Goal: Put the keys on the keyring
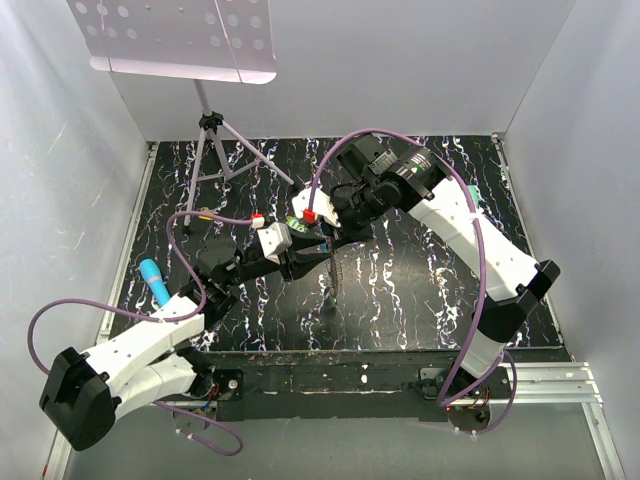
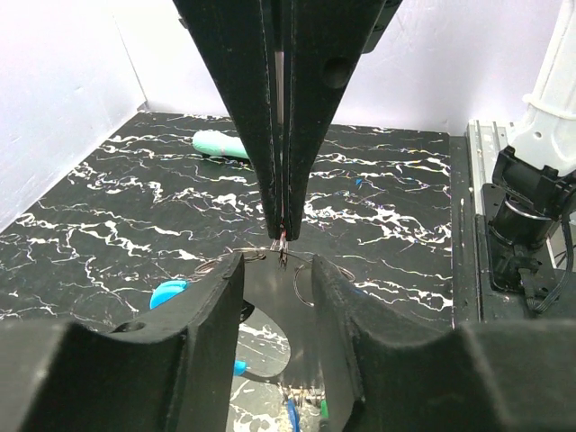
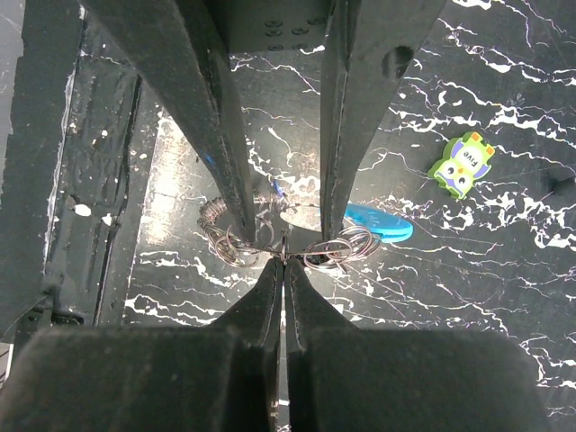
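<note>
In the left wrist cam, at the bottom edge, are the keys [image 2: 292, 412]: one blue head with a green one beside it, dangling low under everything else.

Nearer than them the left gripper [image 2: 276, 265] has its fingers apart, one on either side of the keyring [image 2: 304, 274]. The gap isn't wide, but there's clear daylight in it. I can't tell if the pads are actually touching the thin grey loops or just sitting very close.

In the middle of that gap, the right gripper [image 3: 283, 263] comes in from the opposite side, almost tip to tip with the left one. Its fingers are squeezed fully together, with a bit of the ring's wire nipped at the very tips.

From that pinch the loops bunch out both ways, towards each left finger. So the ring's length lies along the line those fingers close on, and both arms are right on it. The blue clip [image 3: 382, 225] sits just outside one left finger.

My guess is the next move hinges on the left one catching wire right beside that pinch without knocking it loose.

Way at the back, the teal marker [image 2: 220, 144] lies on the table [image 2: 135, 207], well apart.
</note>
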Action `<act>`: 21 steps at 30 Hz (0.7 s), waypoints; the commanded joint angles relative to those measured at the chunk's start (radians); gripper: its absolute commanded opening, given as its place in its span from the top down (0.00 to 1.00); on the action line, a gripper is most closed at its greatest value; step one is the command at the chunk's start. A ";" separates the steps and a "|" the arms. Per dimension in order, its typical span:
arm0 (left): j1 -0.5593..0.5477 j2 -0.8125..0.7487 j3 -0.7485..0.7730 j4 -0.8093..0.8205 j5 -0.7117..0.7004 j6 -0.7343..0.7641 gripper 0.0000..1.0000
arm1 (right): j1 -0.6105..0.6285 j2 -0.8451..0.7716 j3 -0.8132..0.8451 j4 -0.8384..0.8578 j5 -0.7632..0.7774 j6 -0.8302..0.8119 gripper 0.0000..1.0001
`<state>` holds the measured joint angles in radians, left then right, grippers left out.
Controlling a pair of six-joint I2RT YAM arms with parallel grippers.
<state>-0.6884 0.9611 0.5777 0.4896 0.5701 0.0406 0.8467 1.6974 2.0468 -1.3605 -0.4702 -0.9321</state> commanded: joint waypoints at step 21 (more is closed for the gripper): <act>0.006 0.031 0.042 0.035 0.034 -0.033 1.00 | 0.005 -0.002 0.026 -0.177 -0.058 0.007 0.99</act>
<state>-0.6884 0.9878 0.5800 0.5312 0.5926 0.0048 0.8463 1.6981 2.0468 -1.3605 -0.4816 -0.9298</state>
